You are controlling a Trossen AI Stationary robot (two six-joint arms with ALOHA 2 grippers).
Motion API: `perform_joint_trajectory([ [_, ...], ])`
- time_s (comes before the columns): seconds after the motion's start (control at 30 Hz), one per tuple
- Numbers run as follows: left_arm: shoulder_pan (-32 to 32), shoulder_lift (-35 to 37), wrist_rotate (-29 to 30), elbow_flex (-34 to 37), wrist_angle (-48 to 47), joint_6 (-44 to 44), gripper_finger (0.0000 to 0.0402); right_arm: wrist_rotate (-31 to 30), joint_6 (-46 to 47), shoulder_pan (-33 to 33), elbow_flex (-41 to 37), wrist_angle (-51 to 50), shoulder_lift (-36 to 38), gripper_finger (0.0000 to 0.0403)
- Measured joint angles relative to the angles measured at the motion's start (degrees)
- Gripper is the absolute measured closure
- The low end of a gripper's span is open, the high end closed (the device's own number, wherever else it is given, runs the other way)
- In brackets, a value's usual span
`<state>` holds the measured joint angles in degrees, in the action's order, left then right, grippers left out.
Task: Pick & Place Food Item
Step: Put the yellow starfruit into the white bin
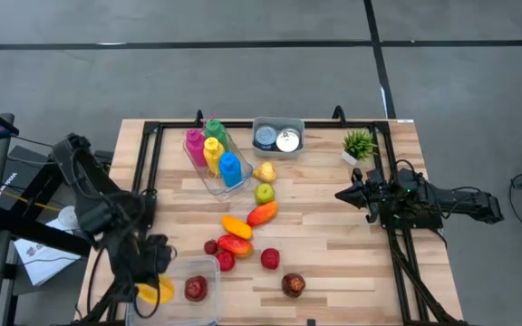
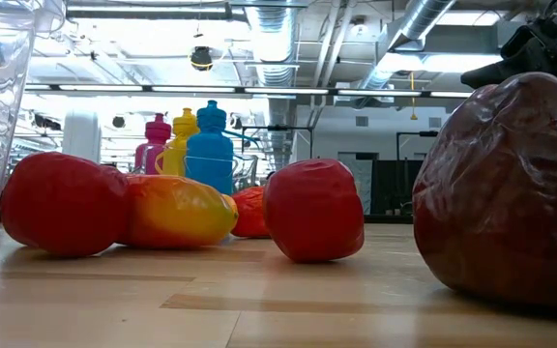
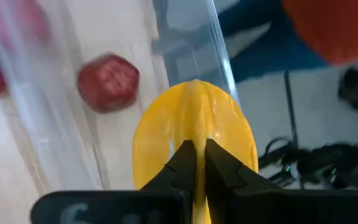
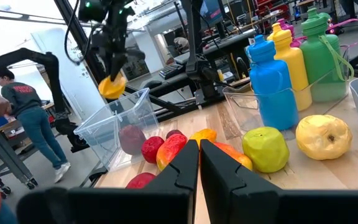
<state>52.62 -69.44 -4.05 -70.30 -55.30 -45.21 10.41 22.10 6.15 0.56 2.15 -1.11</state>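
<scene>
Left gripper (image 1: 152, 292), fingers clamped on a yellow fruit (image 3: 194, 134), hangs above the clear bin (image 1: 208, 268) on the slatted wooden worktop (image 1: 333, 235); right gripper (image 1: 341, 194) waits, fingers together, a person (image 4: 27, 118) beyond.

A wooden table (image 1: 333, 235) with visible plank grain is being shown matt. Beside it, a clear plastic bin (image 1: 208, 272) is being seen glossy, and smooth plastic bottles (image 4: 291, 65) are being lit shiny.

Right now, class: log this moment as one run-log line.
left tool: shut on yellow fruit | above clear bin | right tool: shut, waiting
</scene>
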Motion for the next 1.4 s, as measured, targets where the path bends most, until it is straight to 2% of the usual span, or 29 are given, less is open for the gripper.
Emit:
perform_joint_trajectory([
  [0.3,3.7,-5.73,0.01,1.88,0.43,1.47,0.0396,0.0,-0.02,-0.01,0.0,0.0,-0.01,0.0391],
  [0.43,3.69,-5.15,1.45,5.92,1.95,1.45,0.0396,0.0,-0.01,-0.01,0.0,0.0,0.0,0.0391],
  [0.77,3.6,-3.68,2.31,15.2,15.5,1.27,0.0396,0.0,0.0,0.0,0.0,0.0,-0.01,0.0391],
  [1.4,3.34,-3.68,2.17,22.43,18.64,0.98,0.0383,0.01,-0.02,-0.02,0.0,0.0,-0.02,0.039],
])
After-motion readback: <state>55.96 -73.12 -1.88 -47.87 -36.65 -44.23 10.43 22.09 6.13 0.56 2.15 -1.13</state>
